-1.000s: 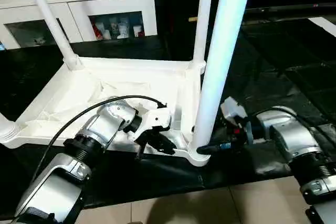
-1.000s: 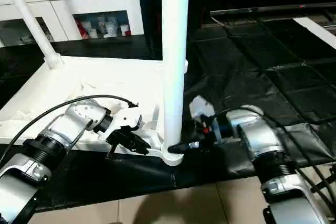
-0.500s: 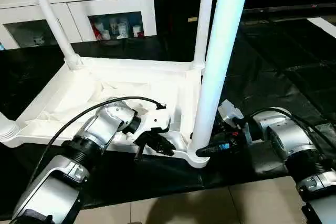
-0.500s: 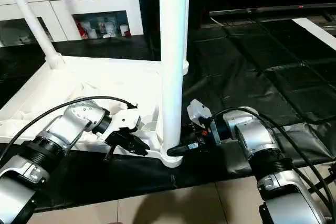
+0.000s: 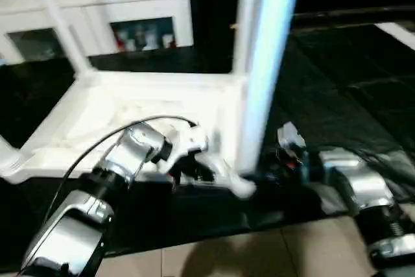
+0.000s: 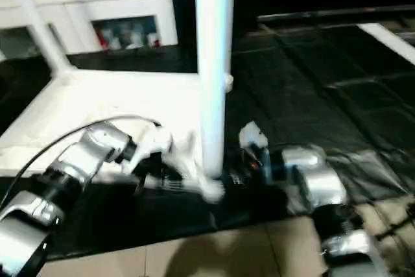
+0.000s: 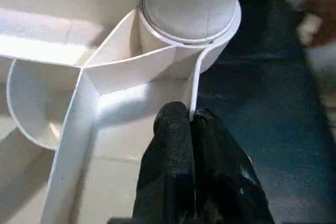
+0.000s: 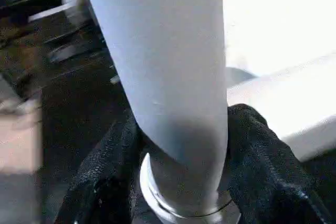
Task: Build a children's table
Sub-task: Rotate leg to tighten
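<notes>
Table: the white children's table (image 5: 130,105) lies upside down on a black mat (image 5: 337,95), legs pointing up.
Near leg: the leg (image 8: 168,77) stands in the corner socket (image 7: 189,24).
Left gripper (image 7: 190,124): 2 fingers pinched together on the thin rim wall, just below the socket.
Right gripper (image 8: 178,145): 1 finger (image 8: 262,156) on each side of the leg's base, hugging it.
Head views: 3 legs show, and a white cabinet (image 5: 130,11) behind.
Wrist views: ribbed underside and socket collar show close up.
</notes>
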